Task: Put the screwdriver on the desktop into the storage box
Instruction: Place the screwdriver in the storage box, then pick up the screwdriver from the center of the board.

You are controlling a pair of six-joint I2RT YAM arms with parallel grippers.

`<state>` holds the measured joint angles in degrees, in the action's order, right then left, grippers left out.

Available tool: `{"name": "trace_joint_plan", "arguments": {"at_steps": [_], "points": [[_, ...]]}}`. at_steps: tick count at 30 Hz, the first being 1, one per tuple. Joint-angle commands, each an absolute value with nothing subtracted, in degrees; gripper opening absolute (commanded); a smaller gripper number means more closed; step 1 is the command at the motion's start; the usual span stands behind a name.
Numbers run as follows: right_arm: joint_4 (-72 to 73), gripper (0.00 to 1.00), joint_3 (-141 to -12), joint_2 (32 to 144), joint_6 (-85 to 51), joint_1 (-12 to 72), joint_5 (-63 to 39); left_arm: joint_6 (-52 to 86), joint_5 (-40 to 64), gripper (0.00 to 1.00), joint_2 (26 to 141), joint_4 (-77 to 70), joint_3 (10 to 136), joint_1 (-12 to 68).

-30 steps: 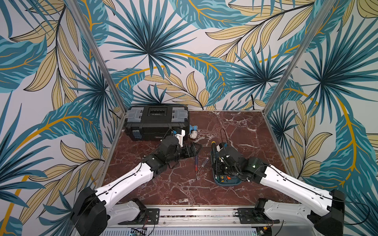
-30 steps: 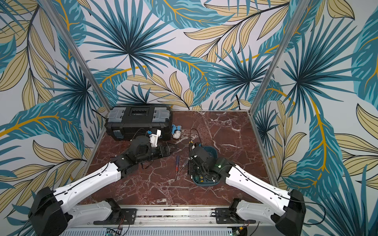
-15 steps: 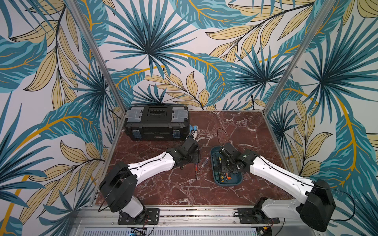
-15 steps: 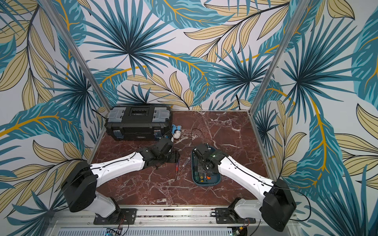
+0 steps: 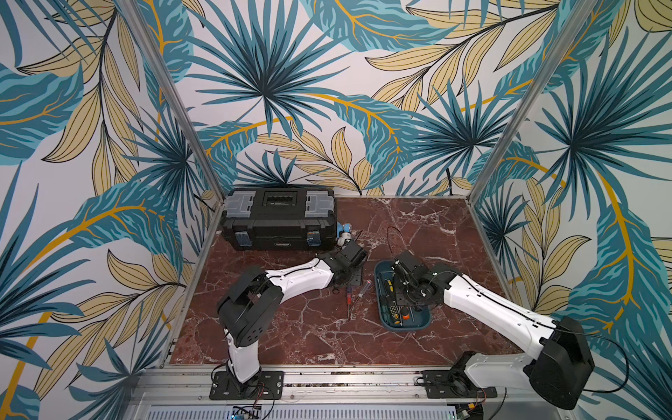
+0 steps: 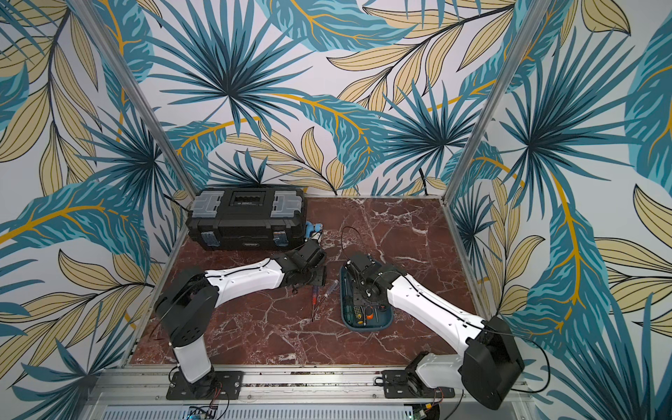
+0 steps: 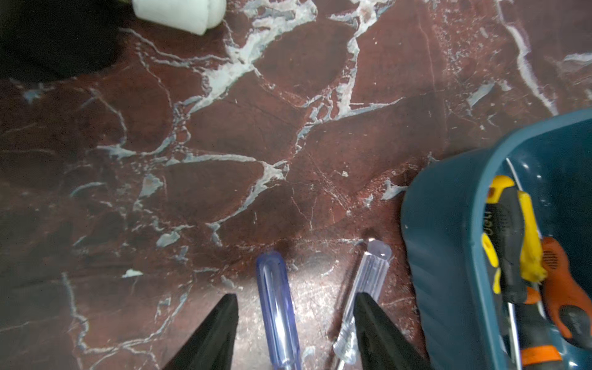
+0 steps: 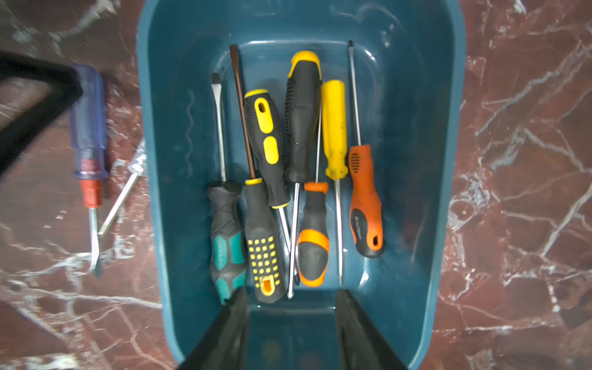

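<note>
Two screwdrivers lie side by side on the desktop (image 5: pixel 418 225), just left of the storage box (image 5: pixel 407 327): a blue-handled one (image 7: pixel 277 307) with a red collar (image 8: pixel 91 192) and a clear-handled one (image 7: pixel 368 282). My left gripper (image 7: pixel 296 320) hangs low over them, open, with the blue handle between its fingers and untouched. Its other finger (image 7: pixel 368 320) sits over the clear handle. The teal storage box (image 8: pixel 153 160) holds several screwdrivers. My right gripper (image 8: pixel 291 298) is open above the box's near end with nothing between its fingers. Both top views show the pair (image 5: pixel 350 294) (image 6: pixel 315 292).
A black toolbox (image 5: pixel 278 218) with grey lid compartments stands at the back left. A small blue-and-white object (image 5: pixel 343 232) lies by its right end, close behind my left wrist. A thin black cable (image 5: pixel 394 236) loops above the right wrist. Aluminium posts frame the desktop.
The left arm has stretched right and down to the two loose screwdrivers, its jaws narrowing. The right gripper, shut a second ago inside the box, now stands open.
</note>
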<state>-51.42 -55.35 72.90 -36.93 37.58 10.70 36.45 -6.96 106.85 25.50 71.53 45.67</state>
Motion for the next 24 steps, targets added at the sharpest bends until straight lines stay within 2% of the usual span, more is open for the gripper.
{"name": "trace_joint_plan", "arguments": {"at_steps": [1,8,15,24], "points": [[-54.04,0.41,-56.07,69.42,-38.03,37.88,9.78,36.03,-9.46,0.57,109.46,30.47,75.41,45.96],[-53.95,0.28,-56.47,66.03,-40.01,38.05,7.24,35.95,-9.71,0.51,113.38,32.39,76.64,46.21],[-52.63,0.22,-56.47,63.56,-40.98,38.58,4.99,36.43,-11.73,0.3,114.43,34.52,76.91,46.09],[-50.91,0.19,-55.74,62.01,-42.14,38.95,3.64,36.33,-17.8,0.04,111.4,40.66,76.38,46.1]]}}
